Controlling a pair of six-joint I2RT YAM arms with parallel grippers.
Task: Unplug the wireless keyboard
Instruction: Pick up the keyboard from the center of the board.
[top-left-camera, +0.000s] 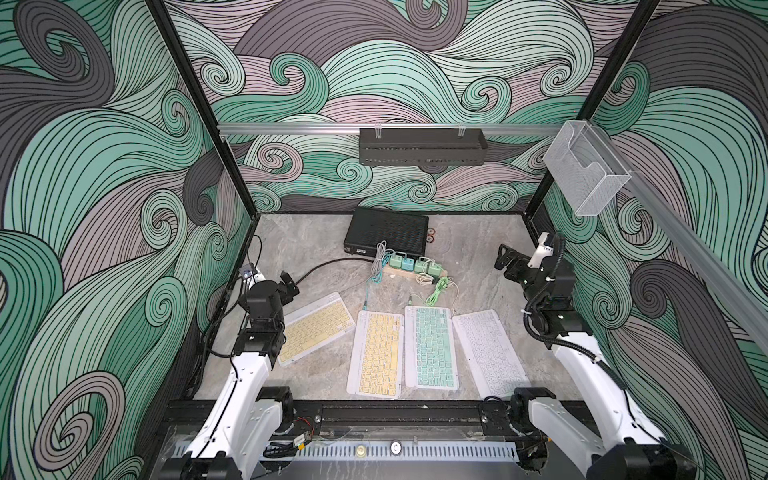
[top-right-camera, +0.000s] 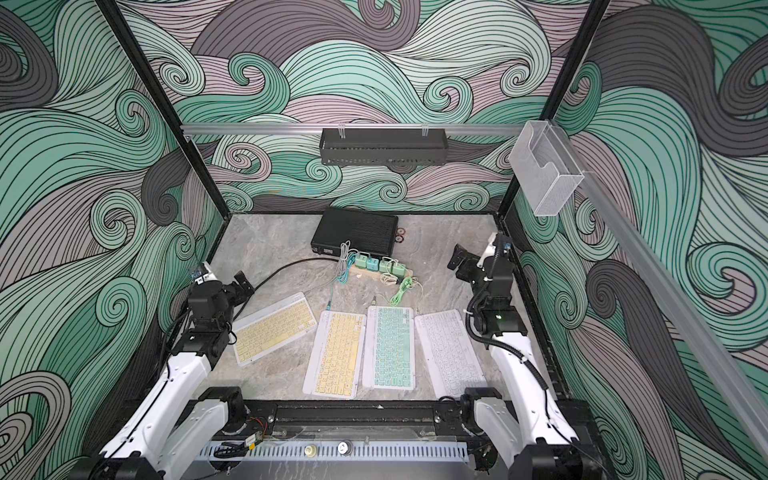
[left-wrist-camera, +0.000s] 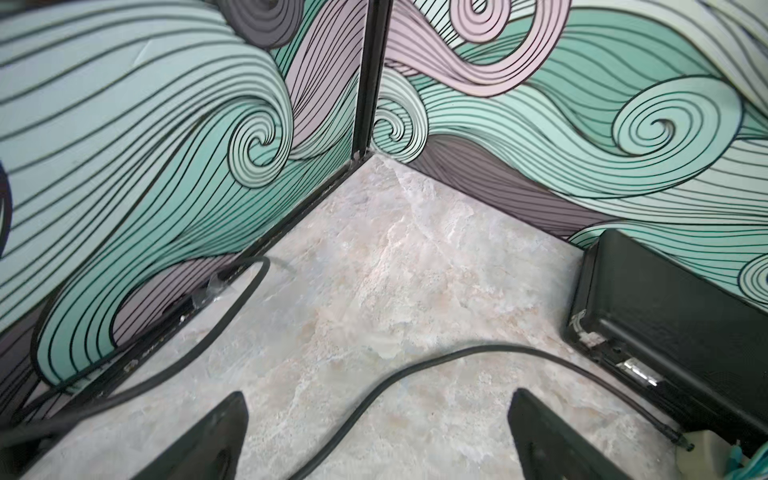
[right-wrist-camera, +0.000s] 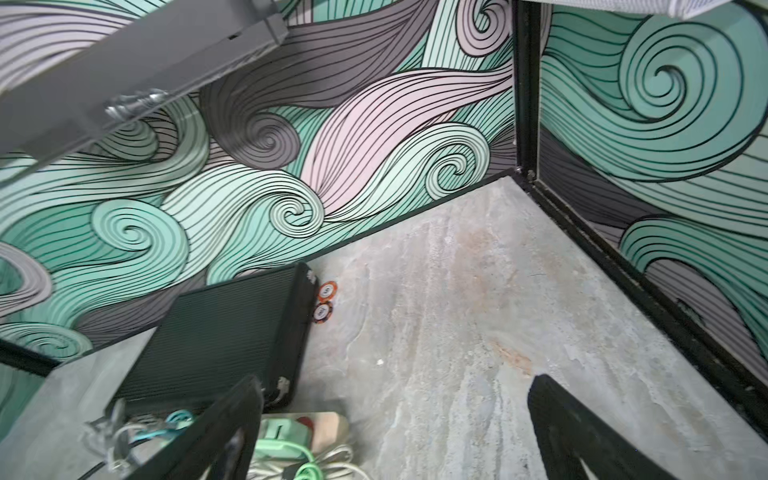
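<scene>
Several wireless keyboards lie side by side at the table's front in both top views. A tilted yellow one (top-left-camera: 316, 328) on the left has a thin grey cable. An upright yellow one (top-left-camera: 377, 353) has a teal cable (top-left-camera: 366, 297) at its far end. A teal one (top-left-camera: 432, 347) has a green cable (top-left-camera: 436, 295), and a white one (top-left-camera: 488, 353) lies beside a thin white cable. The cables run to chargers on a power strip (top-left-camera: 415, 266). My left gripper (top-left-camera: 289, 286) is open over bare table left of them. My right gripper (top-left-camera: 505, 259) is open at the right, beyond the white keyboard.
A black box (top-left-camera: 388, 232) stands by the back wall behind the strip, with two poker chips (right-wrist-camera: 326, 299) beside it. A black cable (left-wrist-camera: 415, 365) crosses the table under my left gripper (left-wrist-camera: 380, 419). The strip's end (right-wrist-camera: 328, 428) shows beside my right gripper (right-wrist-camera: 395, 415).
</scene>
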